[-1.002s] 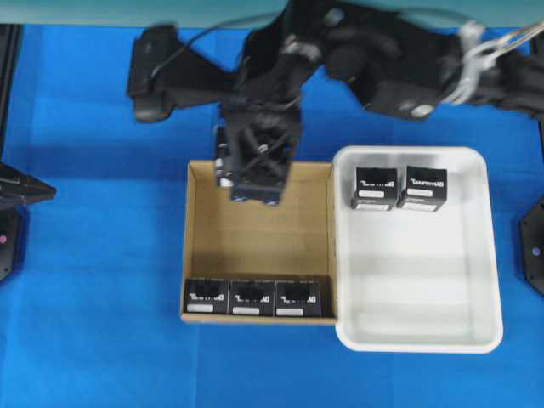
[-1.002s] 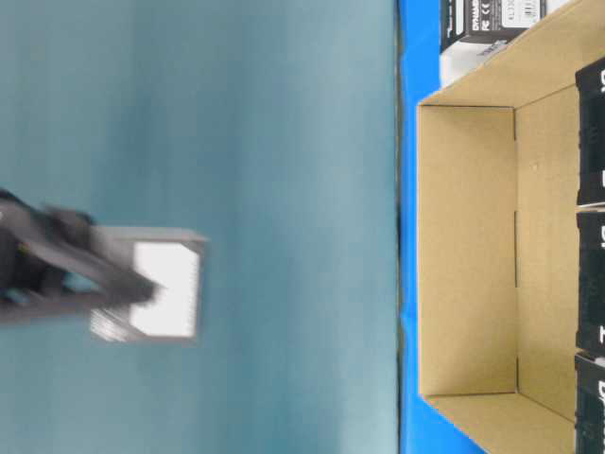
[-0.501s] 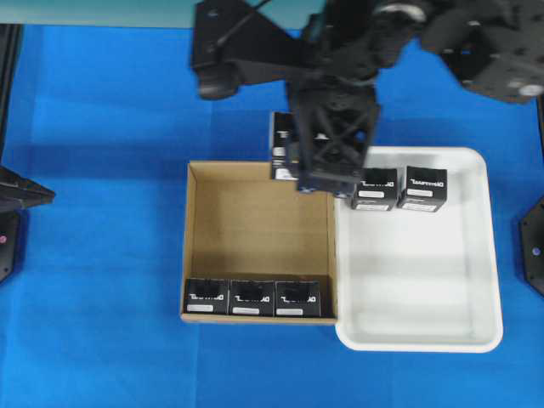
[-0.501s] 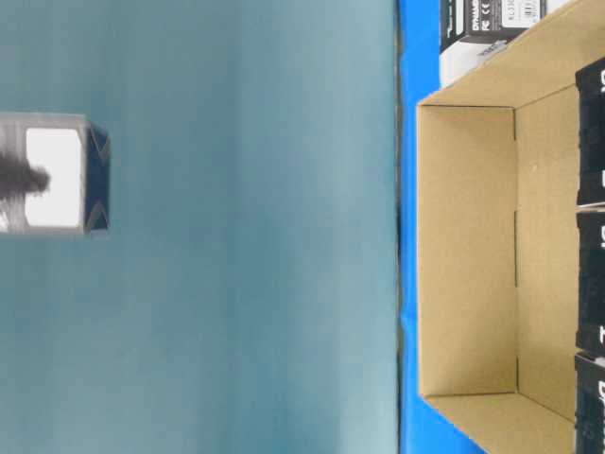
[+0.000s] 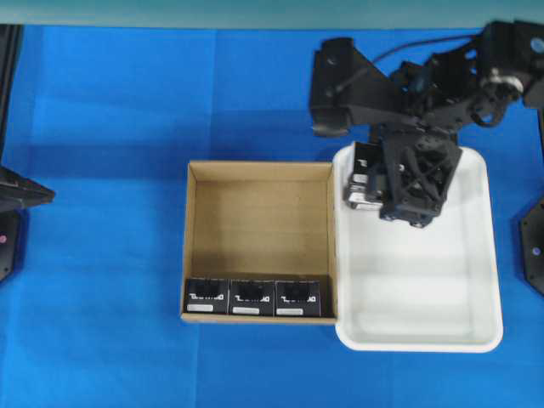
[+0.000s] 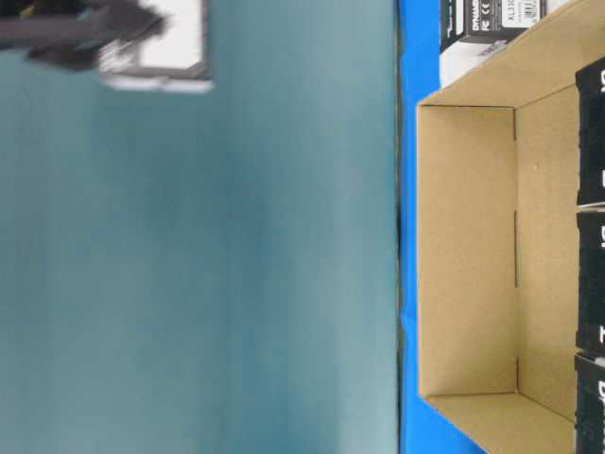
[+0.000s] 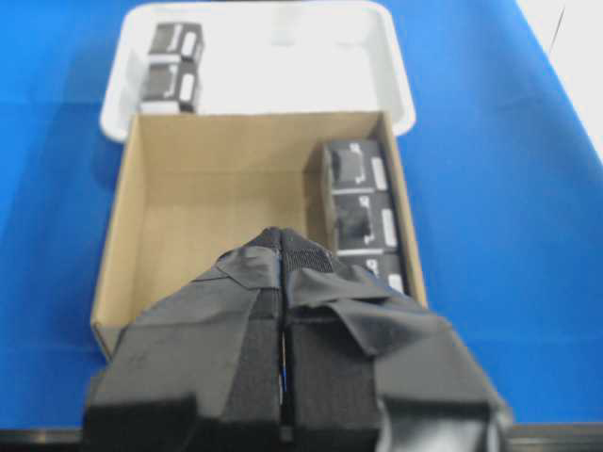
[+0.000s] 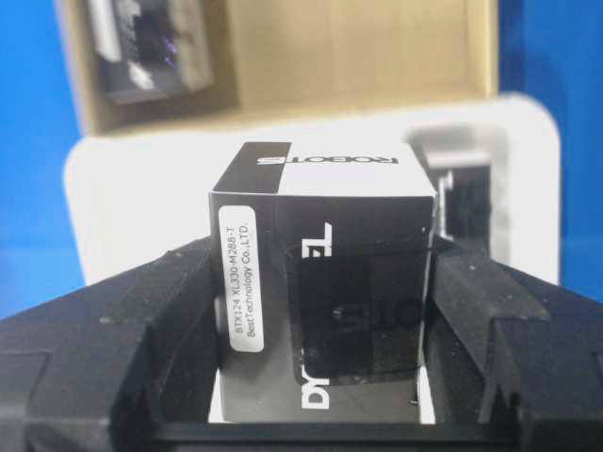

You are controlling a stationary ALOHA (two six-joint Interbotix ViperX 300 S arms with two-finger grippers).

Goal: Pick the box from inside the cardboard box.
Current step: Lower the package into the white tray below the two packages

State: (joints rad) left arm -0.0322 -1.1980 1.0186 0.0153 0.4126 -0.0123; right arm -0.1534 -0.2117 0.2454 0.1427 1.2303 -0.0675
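Blue cloth (image 5: 102, 212) covers the whole table, with a plain teal wall behind it in the table-level view. Much stays hidden: the right arm (image 5: 399, 81) blocks the far left corner of the white tray (image 5: 476, 280) from overhead, so the black boxes parked there show together only in the left wrist view (image 7: 172, 66), two side by side. The table-level view is turned on its side and cuts the carton's row of boxes off at the frame edge.

Next in size, the cardboard box (image 5: 197, 246) sits touching the tray's left wall. Its floor is bare except for three black boxes (image 5: 252, 297) lined up along the near wall, leaving open room across the rest of its floor. The tray's near half is bare white.

The right gripper (image 5: 399, 183) hangs above the tray's far left part, pads (image 8: 165, 311) pressed on both sides of the box (image 8: 320, 282), which is lifted out of the carton and held in the air; its white label strip faces the wrist camera, and its lower edge is cut off.

The left gripper (image 7: 283, 311) has its taped fingers (image 7: 240, 320) pressed together with nothing between them, pointing over the carton's edge.
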